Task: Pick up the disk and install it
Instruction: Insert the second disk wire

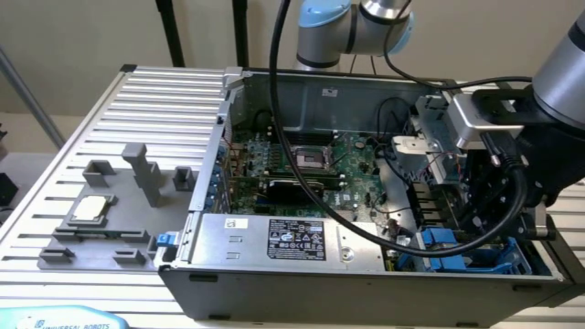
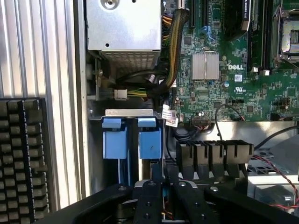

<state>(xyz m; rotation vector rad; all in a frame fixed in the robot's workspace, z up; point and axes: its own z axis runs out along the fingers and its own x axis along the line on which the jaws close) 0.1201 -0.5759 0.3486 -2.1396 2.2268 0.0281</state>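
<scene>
Two blue plastic carrier fronts [image 2: 149, 140] stand side by side in the drive bay at the case's corner, under a silver edge [image 2: 128, 112]. The disk's metal face and white label are hidden, so I cannot tell which carrier holds it. In the exterior view the blue carriers [image 1: 448, 241] show low at the exterior view's right, inside the open computer case [image 1: 229, 116]. My gripper [image 2: 163, 176] hangs just in front of the right-hand carrier, its black fingers [image 2: 148, 196] drawn together with a thin blue part between them. Its black body [image 1: 498, 199] reaches down into the case.
The big grey power supply [image 1: 283, 236] lies along the case's front. The green motherboard [image 1: 302, 164] fills the middle. Black cables [image 1: 366, 229] loop over it. A small silver chip [image 1: 92, 208] rests on a grey fixture outside. A black keyboard [image 2: 21, 154] lies beside the case.
</scene>
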